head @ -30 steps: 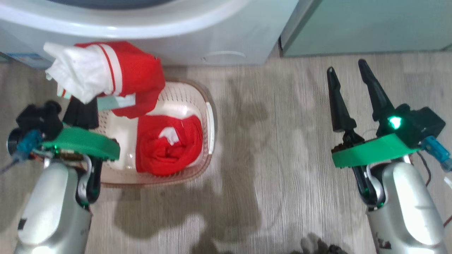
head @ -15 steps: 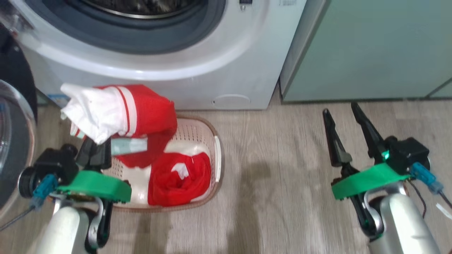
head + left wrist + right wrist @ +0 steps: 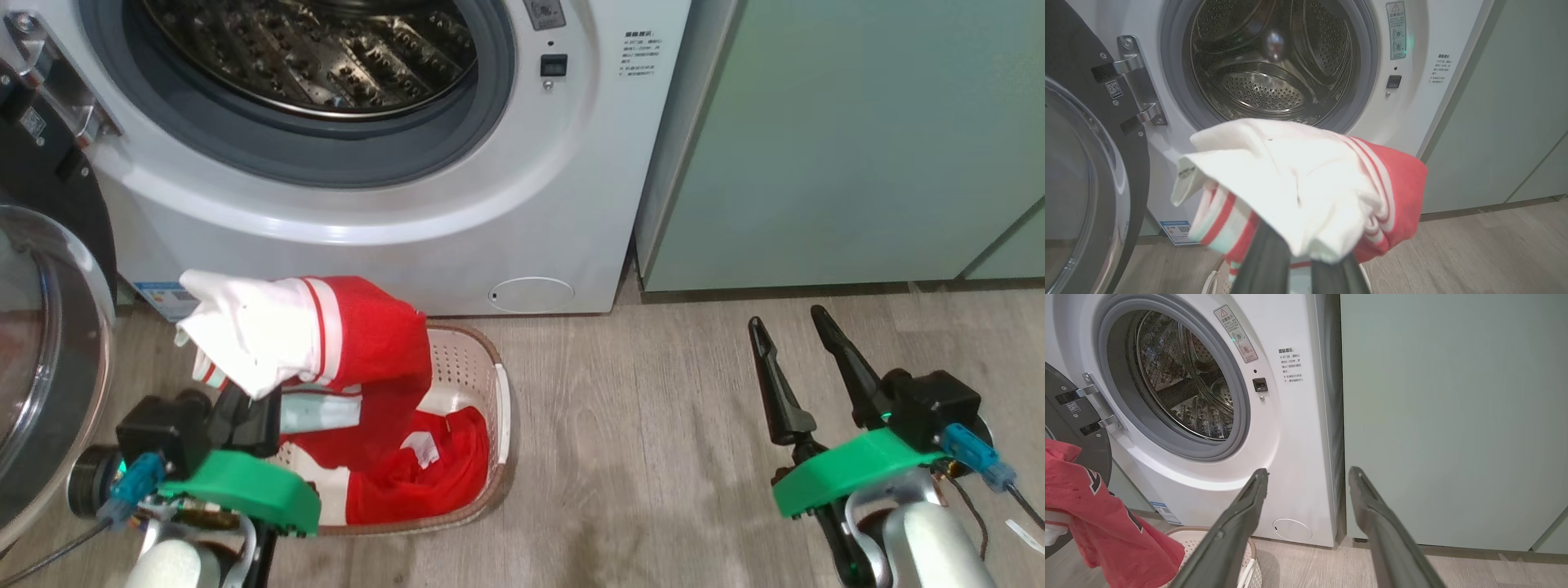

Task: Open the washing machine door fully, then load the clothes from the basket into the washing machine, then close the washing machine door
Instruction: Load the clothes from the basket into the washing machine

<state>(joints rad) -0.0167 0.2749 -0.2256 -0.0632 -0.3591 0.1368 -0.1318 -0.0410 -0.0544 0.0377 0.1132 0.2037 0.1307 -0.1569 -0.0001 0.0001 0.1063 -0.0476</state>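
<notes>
Clothes (image 3: pixel 433 478) lie in the basket (image 3: pixel 469 367); above it the left hand (image 3: pixel 249 412) clamps one red-and-white garment (image 3: pixel 351 343), and right of it the right hand (image 3: pixel 787 318) stands wide open, empty.

Red and white cloth against white, grey and pale green

The clothes (image 3: pixel 359 351) are bright red with a white sleeve and red-and-white striped trim. The washing machine (image 3: pixel 457 245) is white, with a grey gasket (image 3: pixel 392 167), a steel drum (image 3: pixel 326 57) dotted with holes and a blue label (image 3: pixel 159 296). Its door (image 3: pixel 49 204) has a black rim round clear glass. The basket (image 3: pixel 465 367) is cream, perforated and brown-rimmed. The cabinet (image 3: pixel 816 147) is pale green, and the floor (image 3: pixel 637 425) is grey-brown wood grain. The right gripper (image 3: pixel 785 318) has black fingers (image 3: pixel 780 392) on a green bracket (image 3: pixel 849 478).
</notes>
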